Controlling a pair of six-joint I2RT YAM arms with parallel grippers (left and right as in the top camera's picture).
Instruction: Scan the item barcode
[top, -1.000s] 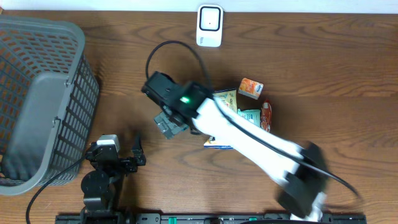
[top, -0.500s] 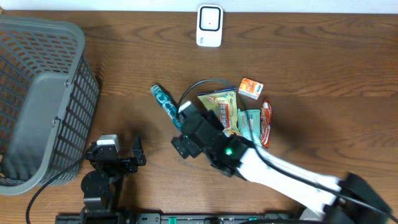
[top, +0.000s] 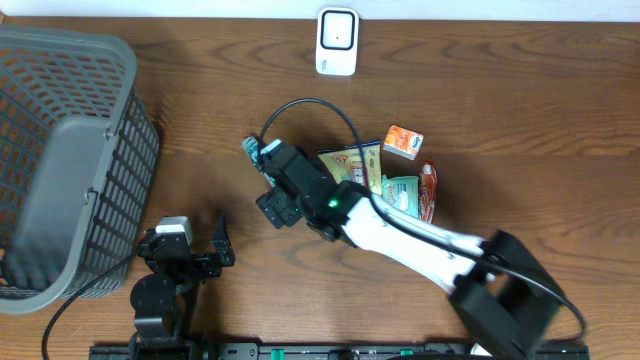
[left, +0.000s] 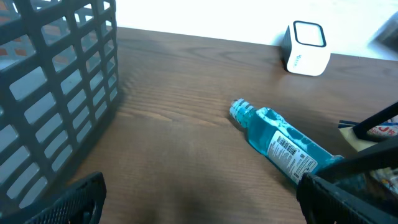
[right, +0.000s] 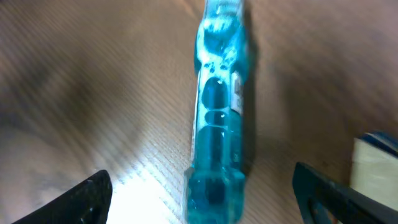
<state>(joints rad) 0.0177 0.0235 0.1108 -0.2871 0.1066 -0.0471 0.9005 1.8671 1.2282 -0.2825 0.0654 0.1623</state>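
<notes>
On the bench (top: 540, 110), blue bottle (right: 217, 112) is straddled by wide-open right gripper (right: 202, 193) jaws, not yet gripped. Left gripper (left: 199, 196) jaws are parked open. Pickup and scanner (top: 337, 41) pass are judged outstanding.

Bottle (left: 280, 140): translucent turquoise-blue. Label (left: 291, 151): white with black barcode stripes. Scanner (top: 337, 41): white, dark window. Basket (top: 60, 160): grey, open grid pattern. Table (top: 520, 120): brown wood grain. Small carton (top: 403, 141): orange. Sachet (top: 428, 190): red.

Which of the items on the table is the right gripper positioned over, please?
The blue bottle, lying alone under the open right gripper; the packets cluster apart.
</notes>
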